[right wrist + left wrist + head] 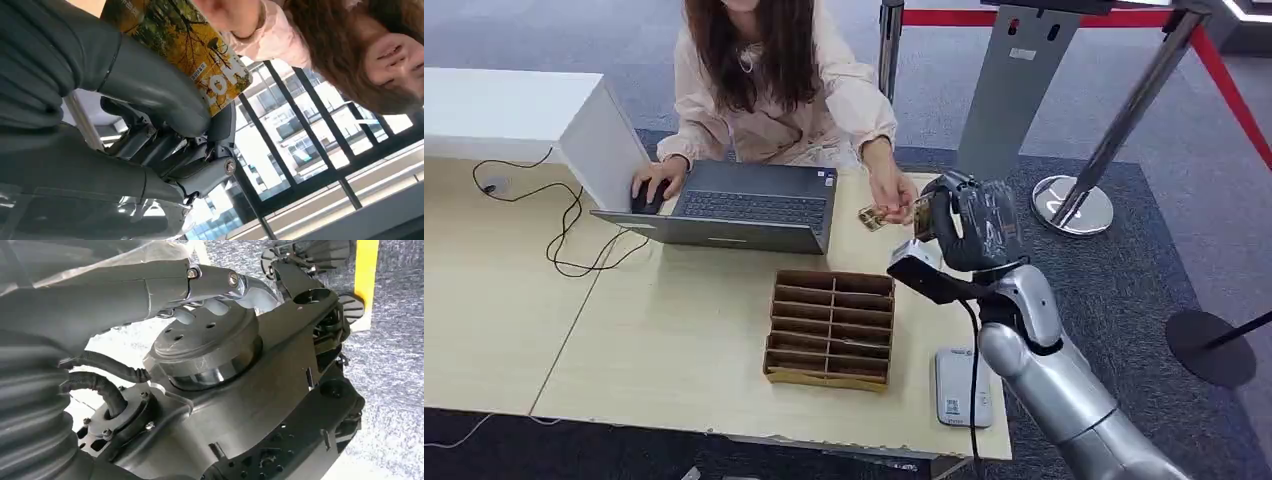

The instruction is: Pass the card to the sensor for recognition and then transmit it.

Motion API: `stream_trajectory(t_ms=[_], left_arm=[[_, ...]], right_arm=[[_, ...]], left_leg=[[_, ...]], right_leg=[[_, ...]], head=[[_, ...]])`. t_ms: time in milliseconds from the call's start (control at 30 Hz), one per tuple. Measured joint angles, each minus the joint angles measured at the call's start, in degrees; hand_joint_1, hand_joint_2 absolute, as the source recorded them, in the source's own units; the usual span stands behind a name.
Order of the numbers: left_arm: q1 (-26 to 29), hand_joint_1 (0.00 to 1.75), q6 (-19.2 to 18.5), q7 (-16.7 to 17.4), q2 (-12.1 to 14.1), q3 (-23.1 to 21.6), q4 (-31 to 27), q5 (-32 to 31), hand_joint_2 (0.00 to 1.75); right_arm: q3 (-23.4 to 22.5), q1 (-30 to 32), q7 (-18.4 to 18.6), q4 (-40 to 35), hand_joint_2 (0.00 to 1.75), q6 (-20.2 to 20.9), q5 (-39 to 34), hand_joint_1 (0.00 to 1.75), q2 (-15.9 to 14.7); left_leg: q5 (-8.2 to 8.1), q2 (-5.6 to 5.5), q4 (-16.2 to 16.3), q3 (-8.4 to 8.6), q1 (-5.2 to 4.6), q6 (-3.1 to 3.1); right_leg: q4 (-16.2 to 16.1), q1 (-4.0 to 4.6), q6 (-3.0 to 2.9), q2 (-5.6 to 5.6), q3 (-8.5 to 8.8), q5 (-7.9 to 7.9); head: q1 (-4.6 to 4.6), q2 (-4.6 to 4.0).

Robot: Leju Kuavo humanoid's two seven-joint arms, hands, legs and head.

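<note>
**Card up at the person's hand, R hand holding it**

I see my right hand (969,222) lifted over the far right part of the table (674,340). It is grasping the card (876,216). In the right wrist view the thick thumb (150,95) and the dark fingers (220,125) pinch the card (190,40) between them. The card is yellow w/ a tree pic and some white letters on it.

A person (774,80) in a light pink top sits at the far side of the table. One of their hands (892,195) is right at the card, touching its far end. So the card is between my hand and theirs, up in the air, near the right edge of the laptop (744,205). Their other hand (656,182) rests on a mouse left of the laptop.

The sensor (962,386), a small white box w/ a code on it, lies on the near right part of the table, just beside my silver arm (1064,390). It is well apart from the card.

A brown cardboard tray (831,327) w/ many slots sits in the middle, between laptop and near edge. A black cable (564,230) curls on the left side. A white box (514,110) stands at far left.

Left hand: the left wrist view shows dark robot parts and grey carpet (390,365); I can't tell if it's open or clenched.
</note>
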Motion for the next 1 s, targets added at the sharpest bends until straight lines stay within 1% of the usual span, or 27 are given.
stream_trajectory(t_ms=[267,367,467,600,900,1000], left_arm=[[-0.1,0.0,-0.39,0.0,0.39,-0.81,-0.02,-0.02,1.75],[-0.11,0.0,-0.66,0.0,0.44,-1.05,-0.07,-0.2,1.75],[-0.16,0.0,-0.96,-0.02,0.76,-1.38,-0.15,-0.35,1.75],[-0.17,0.0,-0.98,-0.02,0.98,-1.6,-0.17,-0.44,1.75],[-0.32,0.0,-0.88,-0.02,1.31,-2.47,-0.52,-0.27,1.75],[-0.34,0.0,-0.88,0.07,1.35,-2.54,-0.61,-0.18,1.75]], right_arm=[[0.2,0.07,0.26,0.2,1.75,-0.72,-0.48,1.75,-0.24],[0.07,0.16,1.51,0.18,1.75,-1.03,1.05,1.75,-0.83],[-0.26,0.63,4.08,0.18,1.75,-1.18,5.2,1.75,-2.16],[-1.16,1.95,6.71,0.35,1.75,-1.05,8.57,1.75,-4.2],[-3.12,5.08,10.9,1.92,1.75,-1.27,14.21,1.75,-8.65],[-4.15,5.77,11.5,2.49,1.75,-1.44,14.82,1.75,-9.81]], left_leg=[[0.0,0.01,0.0,0.03,-0.01,0.0],[0.0,0.01,0.02,0.03,-0.01,0.0],[0.0,0.01,0.02,0.03,-0.02,0.0],[0.0,0.0,0.05,0.0,-0.04,0.0],[-0.01,0.04,0.07,0.0,-0.04,0.0],[-0.01,0.02,0.07,-0.01,-0.05,0.0]], right_leg=[[0.0,0.0,0.0,0.01,0.0,0.0],[0.0,0.0,0.0,0.01,0.0,0.0],[-0.01,0.0,0.0,0.01,0.0,0.0],[-0.01,0.0,0.0,0.0,-0.01,0.0],[-0.03,-0.01,0.0,0.02,-0.02,0.0],[-0.03,-0.01,0.0,0.01,-0.01,0.0]], head=[[0.0,0.0],[0.0,-0.02],[0.0,-0.02],[0.0,-0.02],[-0.02,-0.02],[0.0,-0.02]])
